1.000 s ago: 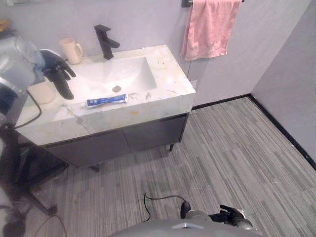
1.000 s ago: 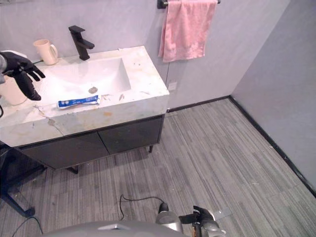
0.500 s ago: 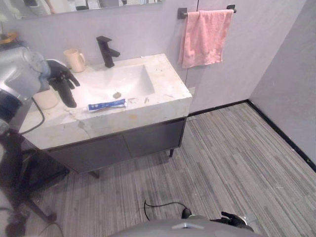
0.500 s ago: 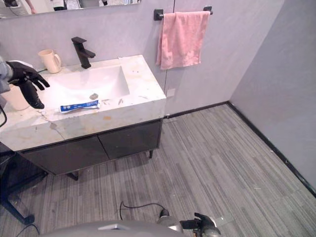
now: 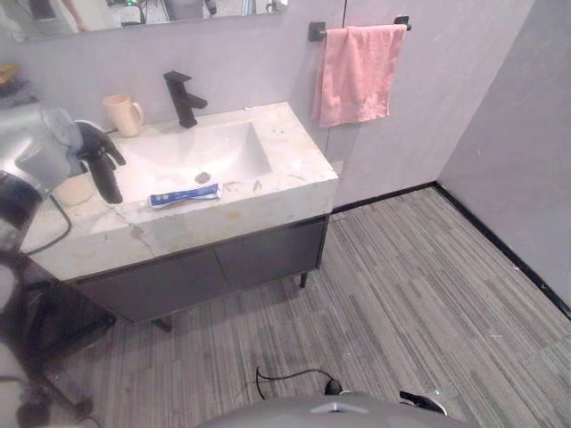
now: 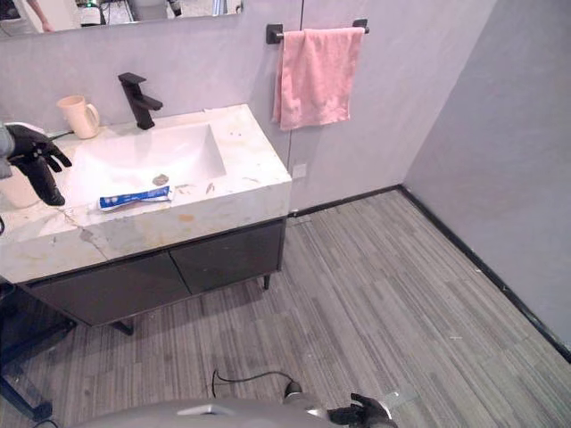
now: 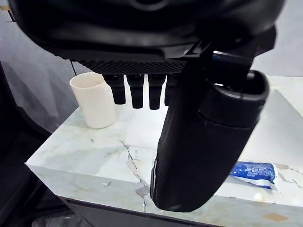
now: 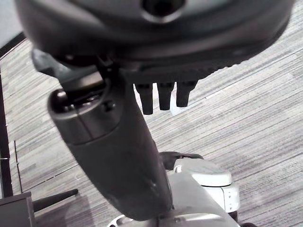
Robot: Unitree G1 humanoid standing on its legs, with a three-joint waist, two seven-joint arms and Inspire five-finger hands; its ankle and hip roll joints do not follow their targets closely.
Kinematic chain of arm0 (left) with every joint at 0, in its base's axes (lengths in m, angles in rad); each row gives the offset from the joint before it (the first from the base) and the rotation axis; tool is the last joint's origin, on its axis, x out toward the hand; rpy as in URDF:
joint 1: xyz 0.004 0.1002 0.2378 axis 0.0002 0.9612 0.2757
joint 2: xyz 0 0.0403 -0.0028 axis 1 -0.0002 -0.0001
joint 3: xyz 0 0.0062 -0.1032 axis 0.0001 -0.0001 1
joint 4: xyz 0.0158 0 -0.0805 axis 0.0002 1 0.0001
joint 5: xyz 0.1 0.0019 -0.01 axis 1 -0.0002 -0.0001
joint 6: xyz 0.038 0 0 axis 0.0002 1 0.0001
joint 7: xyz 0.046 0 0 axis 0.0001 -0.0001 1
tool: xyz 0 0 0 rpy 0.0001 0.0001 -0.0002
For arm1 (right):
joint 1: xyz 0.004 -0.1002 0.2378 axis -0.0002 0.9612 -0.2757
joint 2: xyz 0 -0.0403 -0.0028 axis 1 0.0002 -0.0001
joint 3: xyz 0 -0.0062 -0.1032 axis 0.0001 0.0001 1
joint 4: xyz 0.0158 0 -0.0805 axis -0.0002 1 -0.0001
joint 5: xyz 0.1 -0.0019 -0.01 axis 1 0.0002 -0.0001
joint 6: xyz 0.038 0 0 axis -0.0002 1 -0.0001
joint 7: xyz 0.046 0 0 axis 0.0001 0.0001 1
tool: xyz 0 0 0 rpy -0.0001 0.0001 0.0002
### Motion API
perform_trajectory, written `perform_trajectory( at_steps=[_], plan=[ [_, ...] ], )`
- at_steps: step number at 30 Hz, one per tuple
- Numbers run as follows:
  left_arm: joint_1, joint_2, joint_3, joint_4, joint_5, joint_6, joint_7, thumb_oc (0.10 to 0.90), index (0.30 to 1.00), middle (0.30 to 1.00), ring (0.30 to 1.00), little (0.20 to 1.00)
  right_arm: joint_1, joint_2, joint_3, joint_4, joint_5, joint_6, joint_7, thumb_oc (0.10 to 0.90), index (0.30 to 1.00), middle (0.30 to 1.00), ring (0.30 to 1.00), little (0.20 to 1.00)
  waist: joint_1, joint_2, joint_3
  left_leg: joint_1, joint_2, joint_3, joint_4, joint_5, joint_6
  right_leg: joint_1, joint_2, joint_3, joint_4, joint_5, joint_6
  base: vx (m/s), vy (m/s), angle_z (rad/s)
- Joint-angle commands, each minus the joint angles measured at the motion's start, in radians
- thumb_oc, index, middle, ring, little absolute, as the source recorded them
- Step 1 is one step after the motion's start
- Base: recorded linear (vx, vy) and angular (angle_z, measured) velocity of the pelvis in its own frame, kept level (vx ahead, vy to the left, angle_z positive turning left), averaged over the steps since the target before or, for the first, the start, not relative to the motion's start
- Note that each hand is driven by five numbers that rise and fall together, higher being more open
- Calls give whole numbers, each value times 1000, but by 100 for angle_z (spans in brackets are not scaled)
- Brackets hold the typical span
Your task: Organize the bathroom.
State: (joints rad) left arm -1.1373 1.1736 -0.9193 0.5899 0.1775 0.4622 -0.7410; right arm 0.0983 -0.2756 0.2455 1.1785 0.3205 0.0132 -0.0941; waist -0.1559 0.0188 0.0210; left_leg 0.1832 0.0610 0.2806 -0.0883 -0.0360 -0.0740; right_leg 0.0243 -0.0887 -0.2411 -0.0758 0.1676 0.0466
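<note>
Floor (image 5: 419, 294) of grey striped planks takes up most of what I see. Next biggest is the marble counter (image 5: 294, 165) on a dark cabinet (image 5: 223, 263), with a white sink (image 5: 192, 156) sunk into it. A pink towel (image 5: 355, 73) hangs from a bar on the wall beside the counter. A black tap (image 5: 183, 96) stands behind the sink, and a cream mug (image 5: 122, 114) stands next to the tap.

My left hand (image 5: 98, 160) hangs over the counter's left end, fingers (image 7: 135, 90) straight, pointing down and holding nothing. A plain white cup (image 7: 94, 99) stands just beside it on the counter.

The blue and white toothpaste tube (image 5: 185, 195) lies flat on the counter at the front edge of the sink, near the left hand but apart from it.

My right hand (image 8: 161, 97) is low over the floor. Its fingers look straight and empty, though I see little of them.
</note>
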Motion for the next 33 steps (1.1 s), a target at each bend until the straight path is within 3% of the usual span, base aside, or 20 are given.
perform_trajectory(
  at_steps=[1, 4, 10, 13, 18, 22, 26, 33],
  plan=[
    [-82, 19, 125, 80, 107, 9, 118, 800, 900, 900, 900, 900, -56, -40, 3, -4, -31, -26, -9, 800, 900, 900, 900, 900, -18, 66, 35, -56, -60, 16, 31, -8, 68, 29, 34, 16, 91, -209, 147, 0, 0, 0],
    [-65, 5, 142, 87, 88, 12, 183, 800, 900, 900, 900, 900, -52, -44, 5, -16, -27, -21, -11, 800, 900, 900, 900, 900, -23, 63, 36, -57, -61, 20, 36, -11, 69, 26, 34, 17, 96, -212, 145, 10, 1, -2],
    [-34, -38, 223, 130, -7, -23, 511, 800, 900, 900, 900, 900, -46, -40, 18, -26, -18, -21, -15, 800, 900, 900, 900, 900, -32, 52, 36, -59, -62, 31, 43, -15, 71, 20, 36, 24, 111, -221, 142, 20, 2, -3],
    [-9, -46, 259, 104, -47, -14, 579, 800, 900, 900, 900, 900, -46, -36, 23, -27, -11, -21, -20, 800, 900, 900, 900, 900, -30, 50, 39, -61, -62, 36, 47, -18, 71, 16, 36, 27, 118, -223, 139, 4, 5, -2],
    [30, -55, 292, 48, -13, 30, 524, 800, 900, 900, 900, 900, -48, -30, 20, -21, -10, -23, -18, 800, 900, 900, 900, 900, -26, 49, 43, -58, -63, 35, 48, -21, 71, 14, 36, 26, 130, -229, 139, 0, 0, 0],
    [46, -76, 284, 24, 6, 94, 411, 800, 900, 900, 900, 900, -48, -23, 19, -25, -14, -24, -19, 800, 900, 900, 900, 900, -28, 51, 43, -58, -64, 34, 45, -21, 72, 10, 35, 29, 132, -230, 142, 0, 0, 0],
    [65, -83, 271, 22, -9, 111, 349, 800, 900, 900, 900, 900, -48, -23, 13, -27, -22, -23, -21, 800, 900, 900, 900, 900, -30, 55, 44, -58, -65, 33, 44, -22, 72, 8, 32, 27, 131, -228, 143, 3, 7, 1],
    [105, -84, 279, 39, 22, 83, 387, 800, 900, 900, 900, 900, -37, -27, 4, -31, -19, -28, -27, 800, 900, 900, 900, 900, -32, 57, 47, -63, -68, 35, 47, -24, 74, 6, 30, 26, 130, -228, 147, 0, 0, 0]
  ],
)
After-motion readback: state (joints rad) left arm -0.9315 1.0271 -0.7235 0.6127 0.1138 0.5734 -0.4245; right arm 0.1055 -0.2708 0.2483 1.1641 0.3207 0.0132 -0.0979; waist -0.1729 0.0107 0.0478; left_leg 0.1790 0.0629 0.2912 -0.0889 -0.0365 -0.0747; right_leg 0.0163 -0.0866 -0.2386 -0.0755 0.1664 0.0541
